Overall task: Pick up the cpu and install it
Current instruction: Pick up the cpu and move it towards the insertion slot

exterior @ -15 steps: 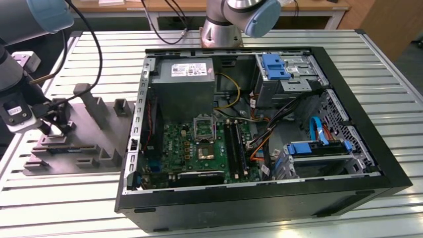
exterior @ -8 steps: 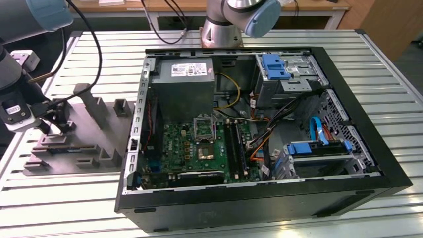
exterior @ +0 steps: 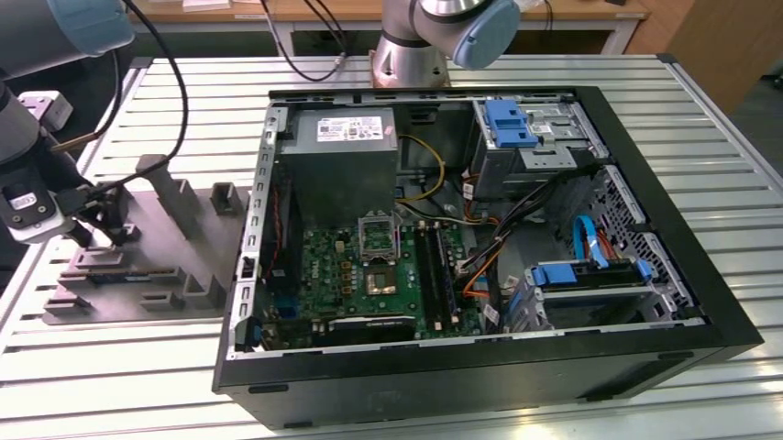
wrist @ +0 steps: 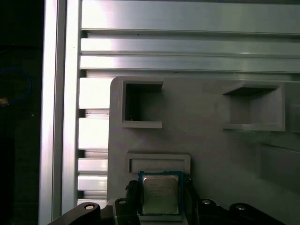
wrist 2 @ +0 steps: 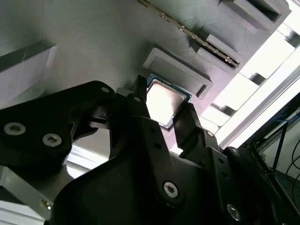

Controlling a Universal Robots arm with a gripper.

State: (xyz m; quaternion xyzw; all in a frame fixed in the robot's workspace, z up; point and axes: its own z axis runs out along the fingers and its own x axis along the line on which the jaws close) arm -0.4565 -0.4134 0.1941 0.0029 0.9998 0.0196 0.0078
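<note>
The cpu (wrist: 161, 194) is a small square chip with a pale silver top and a thin blue-green rim. It sits low against the grey plastic block (wrist: 201, 140), just below a raised ledge. In both wrist views my gripper (wrist: 161, 186) has one black finger pressed against each side of the chip, shut on it. The second wrist view shows the cpu (wrist 2: 164, 101) bright between the fingertips (wrist 2: 140, 105). In the exterior view my gripper (exterior: 104, 225) hangs over the grey block (exterior: 147, 275) at that view's left, outside the computer case.
An open black computer case (exterior: 685, 302) lies on the slatted aluminium table (exterior: 722, 110). Inside are a green motherboard (exterior: 330, 275) with its socket (exterior: 378, 278), a grey metal box with a white label (exterior: 348, 156), cables and blue drive brackets. Upright posts (exterior: 171, 197) rise from the block.
</note>
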